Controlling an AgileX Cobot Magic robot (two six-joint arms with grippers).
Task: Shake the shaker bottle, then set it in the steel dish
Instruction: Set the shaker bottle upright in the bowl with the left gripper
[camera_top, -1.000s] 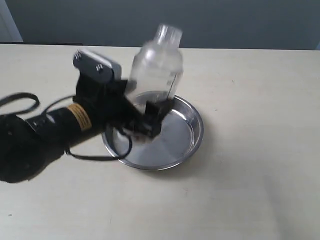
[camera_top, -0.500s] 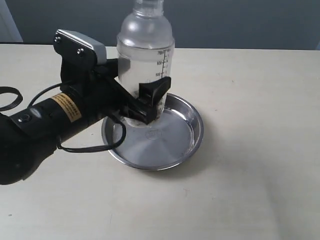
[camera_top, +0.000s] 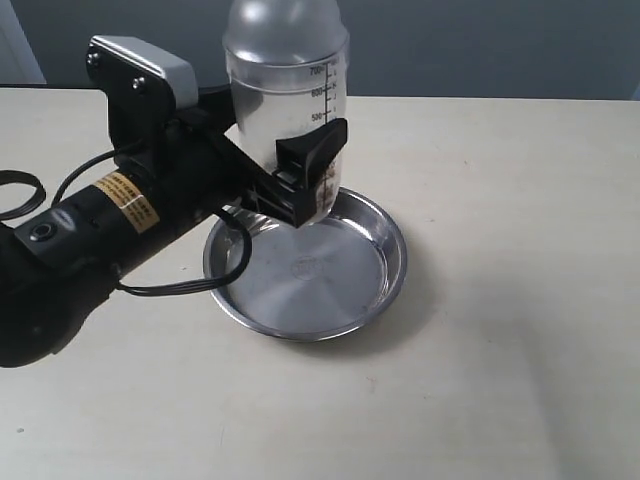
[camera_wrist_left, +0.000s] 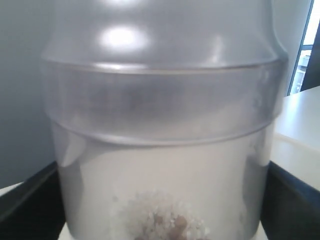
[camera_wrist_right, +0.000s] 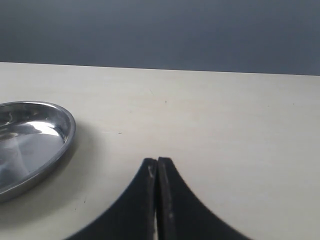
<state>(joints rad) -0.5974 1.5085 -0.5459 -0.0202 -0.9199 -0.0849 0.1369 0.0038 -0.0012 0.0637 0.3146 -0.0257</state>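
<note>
Bottle (camera_top: 287, 95) is upright inside the left pincer (camera_top: 295, 175), which clamps its lower wall; dish (camera_top: 385, 275) lies just below. Plastic seems light, stiff, slippery: grip the straight wall. Right pincer (camera_wrist_right: 157, 192) is pressed together.

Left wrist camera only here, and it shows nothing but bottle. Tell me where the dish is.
Observer: The dish lies on the table right below. In the exterior view the bottle hangs upright over the dish's far left part, and its base looks clear of the metal.
Operator: Report the right gripper.
Observer: The right gripper is shut and empty, well above the table beside the dish.
</note>
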